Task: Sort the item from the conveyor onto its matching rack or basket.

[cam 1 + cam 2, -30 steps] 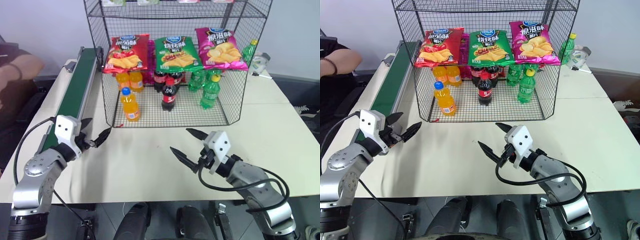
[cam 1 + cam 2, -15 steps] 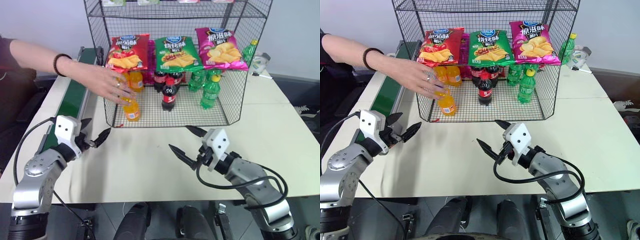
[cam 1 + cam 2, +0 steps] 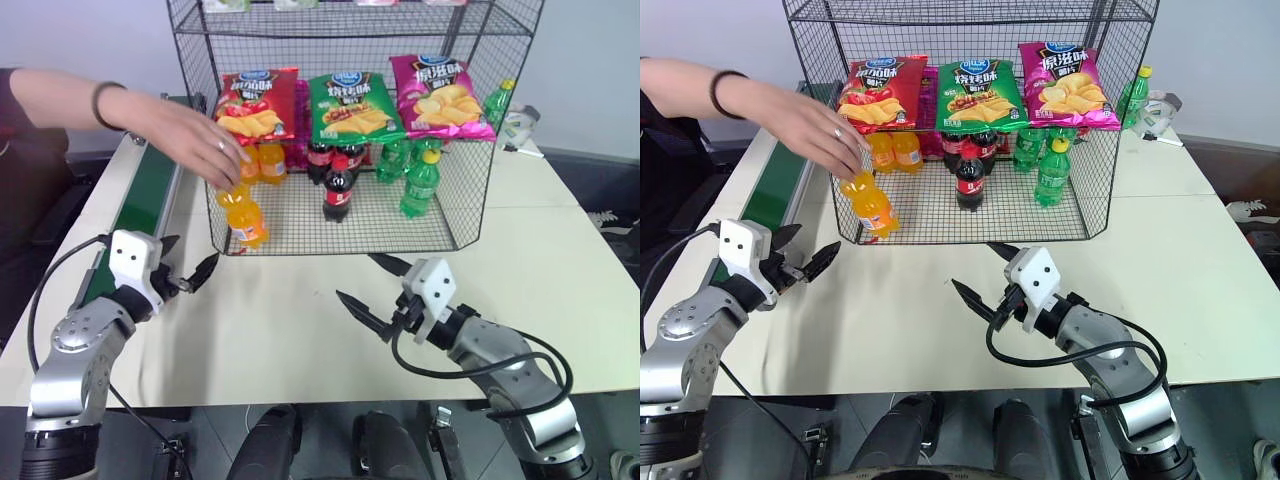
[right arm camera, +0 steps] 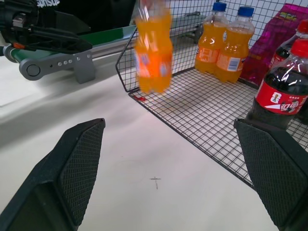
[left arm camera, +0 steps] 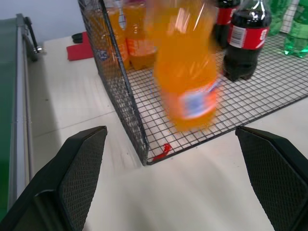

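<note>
A person's hand (image 3: 200, 145) grips the item, an orange soda bottle (image 3: 243, 215), by its top. The bottle hangs tilted at the front left corner of the black wire rack's (image 3: 372, 226) bottom shelf, and it looks blurred in the left wrist view (image 5: 185, 77) and the right wrist view (image 4: 153, 48). The dark green conveyor (image 3: 150, 190) runs along the table's left side, under the person's forearm. My left gripper (image 3: 190, 258) hovers open and empty beside the conveyor's near end. My right gripper (image 3: 357, 277) is open and empty over the table in front of the rack.
Chip bags (image 3: 350, 108) lie on the rack's middle shelf. Below them stand two more orange bottles (image 4: 224, 45), cola bottles (image 3: 338, 185) and green bottles (image 3: 420, 180). A green bottle (image 3: 500, 100) stands on the table behind the rack's right side.
A person's arm reached in from the left, took the orange bottle standing on the bottom shelf and lifted it left, tilting it. Both grippers stayed in place.
</note>
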